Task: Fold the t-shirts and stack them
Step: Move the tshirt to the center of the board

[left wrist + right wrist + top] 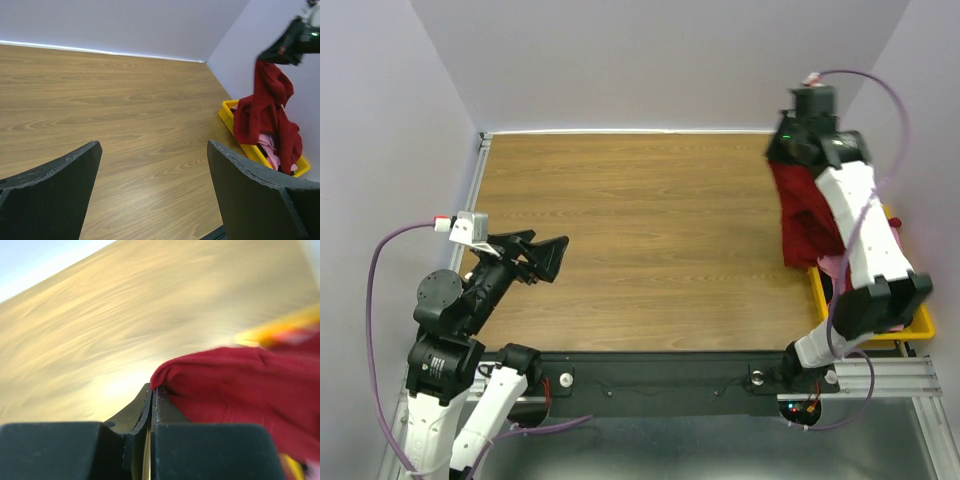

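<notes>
A dark red t-shirt (805, 215) (265, 110) (240, 385) hangs in the air over the right edge of the table, its lower end trailing into the yellow bin. My right gripper (787, 150) (152, 389) is raised high at the far right and is shut on a fold at the top of this shirt. Pink cloth (270, 147) (830, 265) of another t-shirt lies in the bin under it. My left gripper (552, 250) (155, 150) hovers over the near left of the table, open, with nothing between its fingers.
The yellow plastic bin (920, 325) (230, 117) sits on the table at its right edge beside the right arm. The wooden table (640, 220) is bounded by lilac walls at the back and both sides. A black rail runs along the near edge.
</notes>
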Tool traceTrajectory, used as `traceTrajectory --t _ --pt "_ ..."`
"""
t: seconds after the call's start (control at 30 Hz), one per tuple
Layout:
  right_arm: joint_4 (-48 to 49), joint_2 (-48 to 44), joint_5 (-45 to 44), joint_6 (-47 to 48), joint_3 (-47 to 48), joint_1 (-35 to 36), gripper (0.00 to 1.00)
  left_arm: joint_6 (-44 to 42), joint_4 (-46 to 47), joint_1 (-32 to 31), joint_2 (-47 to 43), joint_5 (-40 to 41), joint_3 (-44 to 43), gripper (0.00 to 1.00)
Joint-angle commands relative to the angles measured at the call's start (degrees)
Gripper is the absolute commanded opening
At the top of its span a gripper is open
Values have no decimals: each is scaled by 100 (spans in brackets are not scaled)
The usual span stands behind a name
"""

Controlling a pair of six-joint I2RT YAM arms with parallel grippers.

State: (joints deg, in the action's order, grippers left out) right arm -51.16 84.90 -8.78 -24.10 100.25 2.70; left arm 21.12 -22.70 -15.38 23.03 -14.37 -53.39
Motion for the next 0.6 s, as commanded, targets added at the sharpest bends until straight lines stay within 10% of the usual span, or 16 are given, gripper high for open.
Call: traceTrajectory --t 0.0,0.33,0.47,0.57 --pt "97 999 368 -385 854 1458 0 182 249 -27 44 285 -23 99" --pt "281 5341 1658 -639 5064 4325 1 216 -129 -18 282 540 -216 99" --pt "799 5398 2029 -728 4778 4494 50 252 -235 -18 246 629 -111 99" --pt "950 4634 1206 -211 3864 4485 62 331 -270 -18 290 681 12 99"
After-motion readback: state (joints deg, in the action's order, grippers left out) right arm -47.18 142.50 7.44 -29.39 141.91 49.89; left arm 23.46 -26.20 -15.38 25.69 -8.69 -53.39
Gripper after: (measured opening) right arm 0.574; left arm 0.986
